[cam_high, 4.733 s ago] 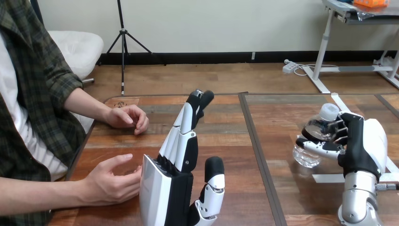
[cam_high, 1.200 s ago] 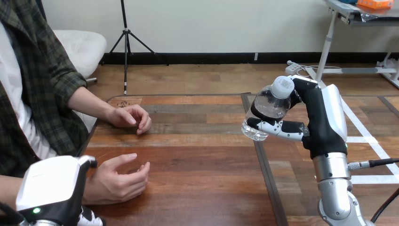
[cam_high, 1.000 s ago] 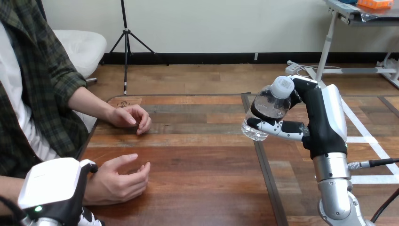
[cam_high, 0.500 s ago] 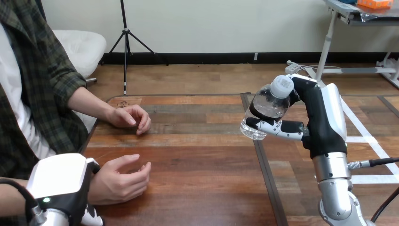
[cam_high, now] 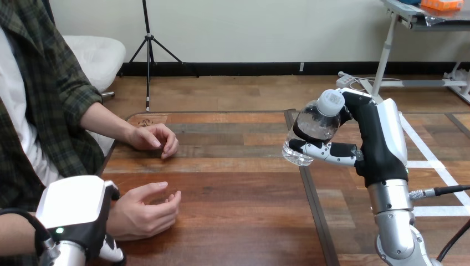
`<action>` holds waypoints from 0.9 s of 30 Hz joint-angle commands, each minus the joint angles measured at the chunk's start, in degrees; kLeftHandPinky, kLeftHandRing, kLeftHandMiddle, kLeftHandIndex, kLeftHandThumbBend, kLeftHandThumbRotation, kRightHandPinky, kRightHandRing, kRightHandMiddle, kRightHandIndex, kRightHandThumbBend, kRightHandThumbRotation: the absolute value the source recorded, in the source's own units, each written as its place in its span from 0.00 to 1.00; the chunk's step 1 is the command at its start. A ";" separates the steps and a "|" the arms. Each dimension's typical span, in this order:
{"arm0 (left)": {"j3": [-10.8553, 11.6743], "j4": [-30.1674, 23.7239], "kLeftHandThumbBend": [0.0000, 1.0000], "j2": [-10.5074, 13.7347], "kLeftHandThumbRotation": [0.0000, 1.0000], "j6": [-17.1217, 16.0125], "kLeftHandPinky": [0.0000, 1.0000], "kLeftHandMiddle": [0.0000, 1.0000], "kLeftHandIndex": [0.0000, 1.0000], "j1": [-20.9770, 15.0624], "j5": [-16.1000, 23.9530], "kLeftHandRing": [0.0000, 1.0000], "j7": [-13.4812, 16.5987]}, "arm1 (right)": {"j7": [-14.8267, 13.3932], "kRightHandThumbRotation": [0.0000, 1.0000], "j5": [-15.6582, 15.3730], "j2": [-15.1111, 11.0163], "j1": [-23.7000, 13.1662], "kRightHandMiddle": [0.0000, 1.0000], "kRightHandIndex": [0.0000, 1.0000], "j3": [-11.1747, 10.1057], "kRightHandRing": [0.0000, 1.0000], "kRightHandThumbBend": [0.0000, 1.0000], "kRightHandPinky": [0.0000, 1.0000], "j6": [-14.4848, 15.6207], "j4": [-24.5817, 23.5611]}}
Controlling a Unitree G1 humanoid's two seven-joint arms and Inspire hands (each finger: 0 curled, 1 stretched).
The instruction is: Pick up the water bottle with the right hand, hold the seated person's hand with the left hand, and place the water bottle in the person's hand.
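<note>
Head view caught the right hand [cam_high: 377, 144] raised over the right half of the table [cam_high: 238, 216], closed round the water bottle [cam_high: 311, 132]. The bottle hung tilted in the air, its white cap [cam_high: 331, 102] uppermost, clear of the wood. The left hand [cam_high: 75, 213] sat at the lower left, white back up, over the wrist of the person's nearer hand [cam_high: 145, 213]. Whether it gripped anything could not be told. That nearer hand lay loosely curled on the table. The person's farther hand [cam_high: 152, 137] rested near the far edge.
</note>
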 commanded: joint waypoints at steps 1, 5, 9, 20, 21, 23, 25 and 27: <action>-1.65 4.66 0.97 0.53 0.00 0.30 0.66 0.71 0.69 -3.05 0.78 0.69 2.57 | -0.37 0.00 1.22 -0.66 -3.81 0.48 0.45 -1.26 0.45 0.74 0.42 -1.61 -0.82; -2.17 6.97 0.97 0.67 0.00 -0.01 0.64 0.69 0.68 -3.78 0.74 0.67 5.52 | -0.49 0.00 1.11 -0.88 -3.89 0.48 0.45 -1.26 0.45 0.74 0.42 -2.13 -0.54; -2.64 8.72 0.96 0.80 0.00 0.15 0.61 0.67 0.66 -4.47 0.48 0.64 6.92 | -0.60 0.00 1.20 -0.98 -4.03 0.48 0.45 -1.29 0.45 0.74 0.42 -2.86 -0.08; -3.58 11.50 0.93 1.08 0.00 1.60 0.58 0.65 0.65 -5.50 -0.25 0.62 7.49 | 0.30 0.00 2.08 -1.07 -3.99 0.48 0.45 -1.63 0.45 0.74 0.42 -2.88 0.27; -3.62 11.77 0.93 1.04 0.00 1.68 0.57 0.65 0.65 -5.54 -0.27 0.62 7.84 | 0.32 0.00 2.13 -1.09 -3.98 0.48 0.45 -1.64 0.45 0.74 0.42 -2.93 0.31; -3.92 12.04 0.94 1.09 0.00 2.10 0.57 0.65 0.65 -5.62 0.16 0.61 7.86 | 0.36 0.00 2.22 -1.13 -3.98 0.48 0.45 -1.66 0.45 0.74 0.42 -3.00 0.40; -4.26 12.09 0.94 1.25 0.00 2.55 0.57 0.64 0.64 -5.68 0.68 0.60 7.51 | 0.36 0.00 2.28 -1.16 -3.99 0.48 0.45 -1.68 0.45 0.73 0.42 -3.04 0.48; -4.44 12.25 0.95 1.27 0.00 2.98 0.56 0.64 0.64 -5.75 0.77 0.60 7.23 | 0.42 0.00 2.29 -1.22 -3.97 0.48 0.45 -1.70 0.45 0.73 0.42 -3.10 0.57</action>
